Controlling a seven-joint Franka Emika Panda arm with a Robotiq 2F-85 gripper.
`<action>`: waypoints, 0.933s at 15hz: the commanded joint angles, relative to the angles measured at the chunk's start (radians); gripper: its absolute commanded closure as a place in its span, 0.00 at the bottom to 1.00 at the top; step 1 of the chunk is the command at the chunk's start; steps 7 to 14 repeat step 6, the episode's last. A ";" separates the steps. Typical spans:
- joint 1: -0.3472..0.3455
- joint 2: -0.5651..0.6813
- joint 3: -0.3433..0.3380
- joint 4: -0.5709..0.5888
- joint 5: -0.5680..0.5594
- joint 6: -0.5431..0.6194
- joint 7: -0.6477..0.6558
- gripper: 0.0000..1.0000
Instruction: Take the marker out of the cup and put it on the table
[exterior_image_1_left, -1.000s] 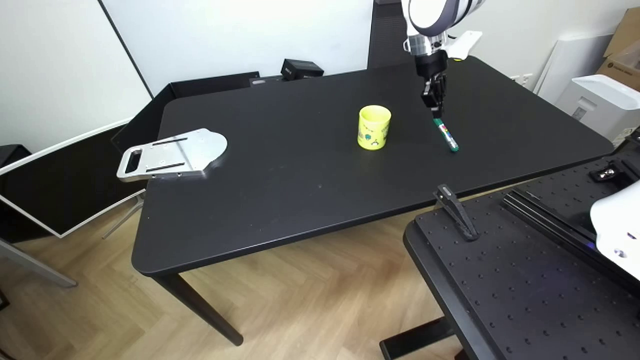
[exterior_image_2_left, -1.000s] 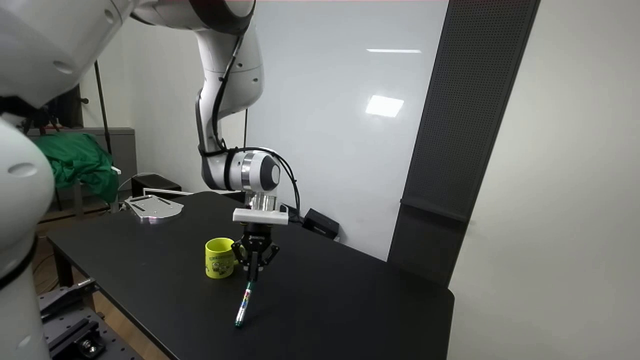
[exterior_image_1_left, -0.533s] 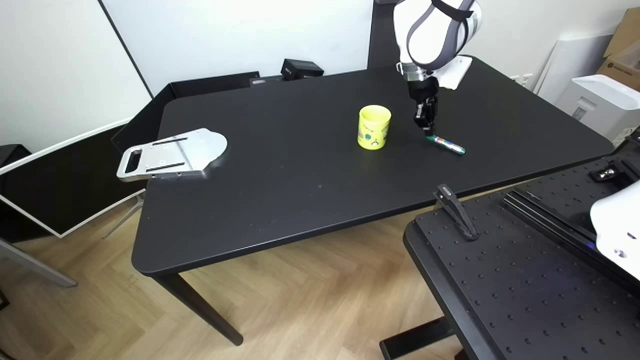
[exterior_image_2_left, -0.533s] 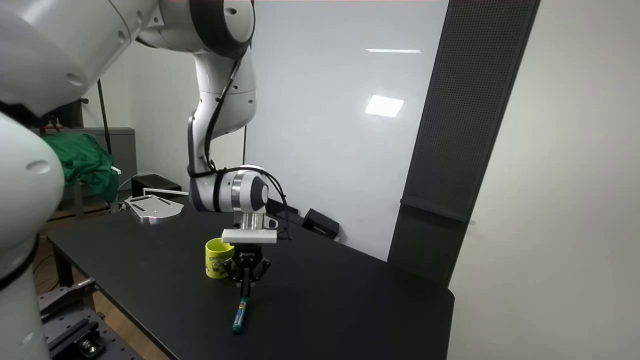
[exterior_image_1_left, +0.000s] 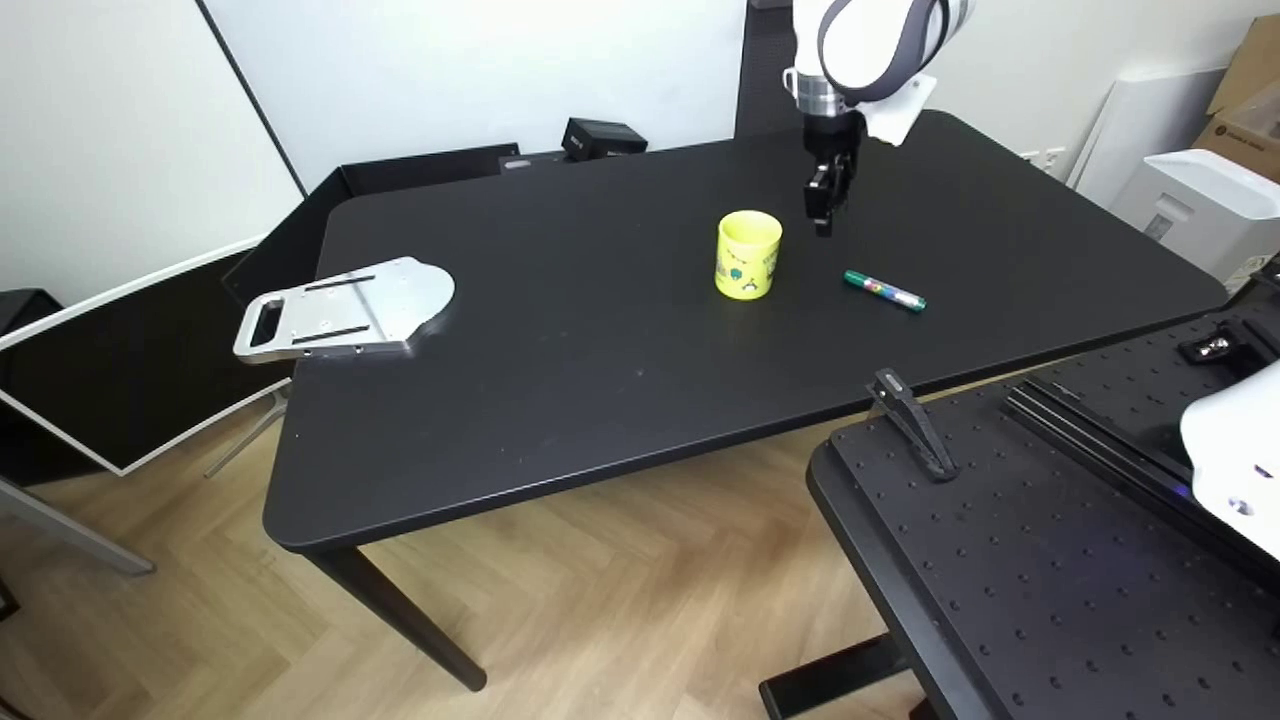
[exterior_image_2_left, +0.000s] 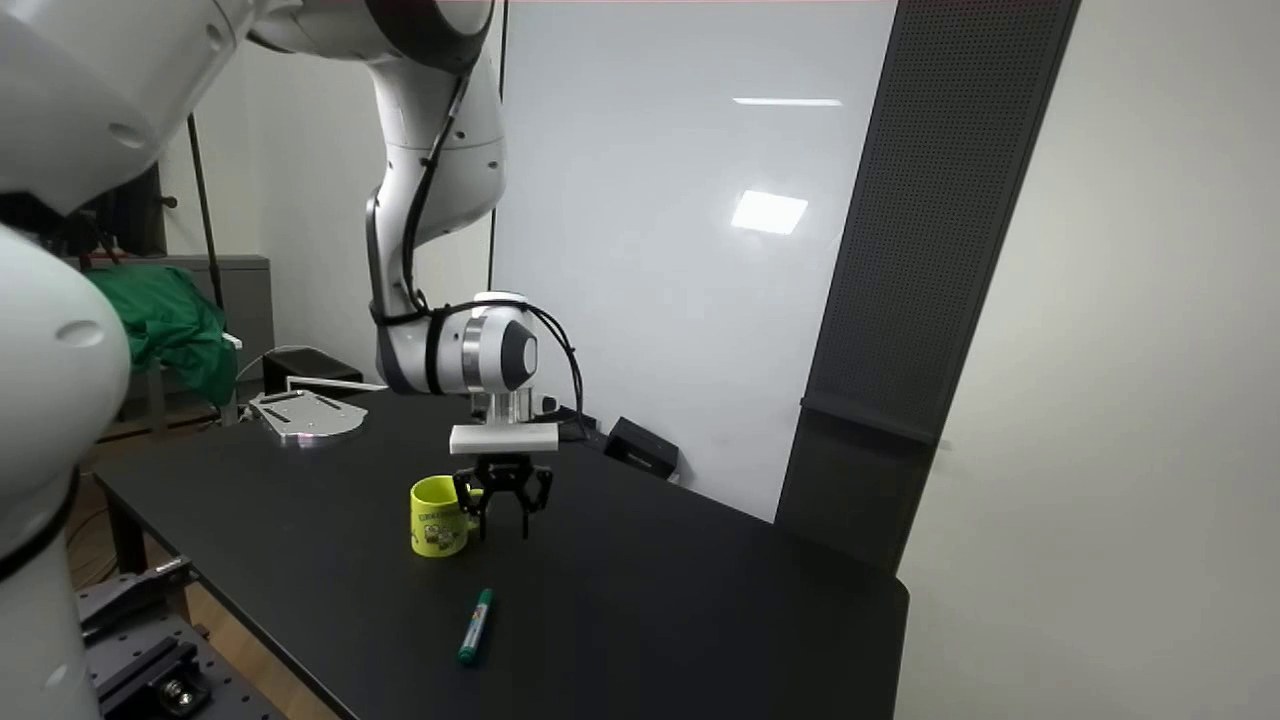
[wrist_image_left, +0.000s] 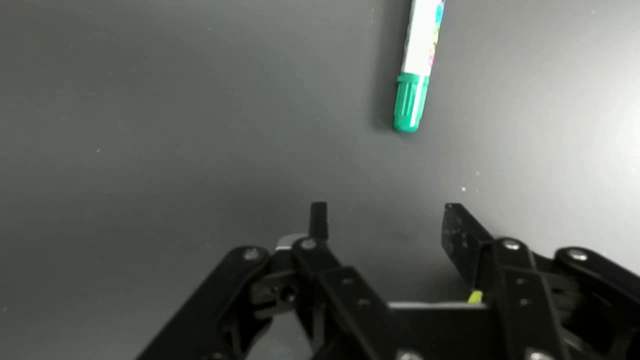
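The marker (exterior_image_1_left: 884, 291), white with green ends, lies flat on the black table (exterior_image_1_left: 600, 370), and in an exterior view the marker (exterior_image_2_left: 476, 627) is apart from everything else. Upright beside it stands the yellow cup (exterior_image_1_left: 748, 262), also seen in an exterior view as a cup (exterior_image_2_left: 438, 522) with printed pictures. My gripper (exterior_image_2_left: 504, 532) hangs above the tabletop near the cup, its fingers spread with nothing between them. In the wrist view the gripper (wrist_image_left: 385, 206) is open, and the marker's green end (wrist_image_left: 411, 102) lies ahead of the fingertips. A small yellow patch (wrist_image_left: 475, 297) shows behind one finger.
A flat silver plate with a handle (exterior_image_1_left: 350, 305) overhangs the table's far-off end. A perforated black surface (exterior_image_1_left: 1060, 560) with a clamp (exterior_image_1_left: 912, 425) adjoins the table's edge. A black box (exterior_image_2_left: 642, 447) stands behind the table, before a whiteboard (exterior_image_2_left: 680, 250).
One second ago the gripper held the marker slanting down, then lowered it to the tabletop. Now it has let go, opened and risen; the marker stays lying on the table.
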 joint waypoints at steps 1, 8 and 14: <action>0.022 -0.180 0.003 -0.116 -0.021 0.054 0.029 0.07; 0.020 -0.200 0.018 -0.110 -0.012 0.048 0.002 0.01; 0.020 -0.200 0.018 -0.110 -0.012 0.048 0.002 0.01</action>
